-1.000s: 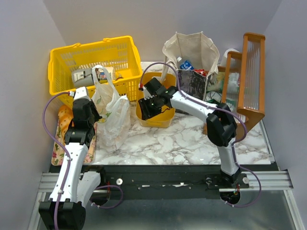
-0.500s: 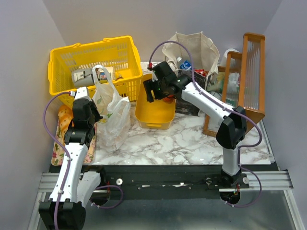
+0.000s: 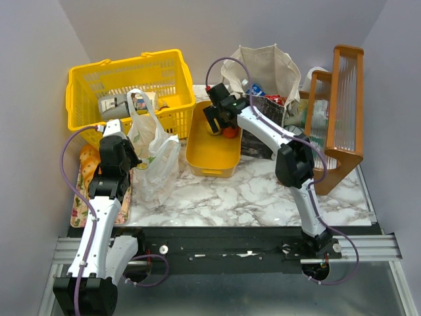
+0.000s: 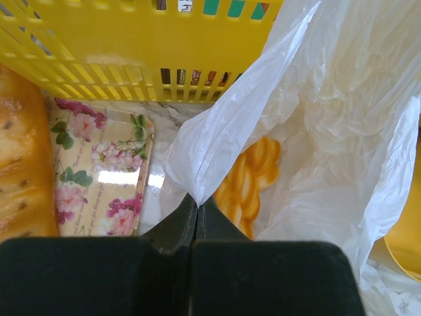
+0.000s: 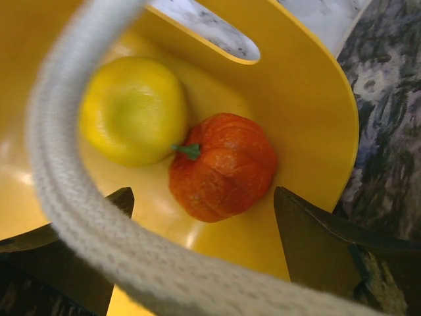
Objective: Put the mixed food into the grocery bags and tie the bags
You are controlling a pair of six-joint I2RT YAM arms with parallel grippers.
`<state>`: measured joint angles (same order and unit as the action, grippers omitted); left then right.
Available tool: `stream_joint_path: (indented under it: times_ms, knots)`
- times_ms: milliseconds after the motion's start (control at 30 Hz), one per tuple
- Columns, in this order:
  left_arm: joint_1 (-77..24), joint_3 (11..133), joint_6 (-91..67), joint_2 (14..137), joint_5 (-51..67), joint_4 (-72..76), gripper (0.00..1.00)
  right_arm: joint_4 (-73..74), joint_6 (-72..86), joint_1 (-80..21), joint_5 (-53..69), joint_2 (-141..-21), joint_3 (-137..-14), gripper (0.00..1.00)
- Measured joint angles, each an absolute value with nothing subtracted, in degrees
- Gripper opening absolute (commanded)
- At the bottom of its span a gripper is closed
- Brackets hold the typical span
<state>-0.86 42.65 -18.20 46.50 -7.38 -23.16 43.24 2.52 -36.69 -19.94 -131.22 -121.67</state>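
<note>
- Overhead view: the left tool (image 3: 126, 157) sits at the near-left edge of the plastic bag (image 3: 156, 158), which stands on the counter (image 3: 263, 191) just in front of the yellow basket (image 3: 125, 82).
- Overhead view: the right tool (image 3: 219, 120) hangs over the far end of the yellow tub (image 3: 209, 155). A small pumpkin lies just beside it, and the canvas tote (image 3: 263, 69) stands behind, holding a water bottle (image 3: 254, 87).
- Left wrist view: the left tool (image 4: 195, 209) has its fingers pressed together, clamped on a fold of the plastic bag (image 4: 316, 125). A flowered tray (image 4: 99, 168) with bread (image 4: 20, 151) lies to the left, and the yellow basket (image 4: 131, 39) is beyond.
- Right wrist view: the right tool (image 5: 202, 194) has its fingers wide apart and grips nothing. The small pumpkin lies between them, farther in, touching a yellow fruit (image 5: 131, 108) in the yellow tub (image 5: 316, 99). The tote handle (image 5: 72, 217) loops across the lens.
</note>
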Motion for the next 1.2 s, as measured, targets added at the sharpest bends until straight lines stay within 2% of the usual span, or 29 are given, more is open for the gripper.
stream_joint_path:
  times_ms: [333, 533, 633, 667, 733, 767, 867, 1067, 1200]
  knots:
    - [-0.86, 42.63, -18.2, 46.5, -6.83, -23.14, 0.0, 42.15, -1.34, -36.51, -23.68, -133.78, -121.78, 0.91]
    - [-0.86, 42.63, -18.2, 46.5, -6.81, -23.14, 0.0, 39.92, -3.18, -35.88, -24.23, -136.4, -121.82, 0.82]
    - [-0.86, 42.63, -18.2, 46.48, -6.81, -23.14, 0.0, 39.27, -3.7, -35.81, -24.84, -136.66, -121.82, 0.7]
    - [-0.86, 42.63, -18.2, 46.44, -6.79, -23.14, 0.0, 39.18, -3.79, -35.79, -25.06, -136.7, -121.82, 0.62]
    - [-0.86, 42.63, -18.2, 46.33, -6.79, -23.11, 0.0, 38.89, -3.9, -35.77, -25.28, -136.73, -121.78, 0.54]
    - [-0.86, 42.63, -18.2, 46.3, -6.79, -23.11, 0.0, 38.68, -3.92, -35.77, -25.39, -136.73, -121.62, 0.46]
    - [-0.86, 42.63, -18.2, 46.26, -6.76, -23.09, 0.0, 37.3, -4.08, -35.77, -25.63, -136.38, -120.46, 0.38]
    - [-0.86, 42.63, -18.17, 46.17, -6.09, -22.83, 0.0, 34.68, -4.6, -36.1, -21.71, -130.61, -112.79, 0.35]
    - [-0.84, 42.61, -18.17, 46.0, -4.47, -22.5, 0.0, 33.87, -4.58, -38.06, -17.67, -121.34, -105.25, 0.34]
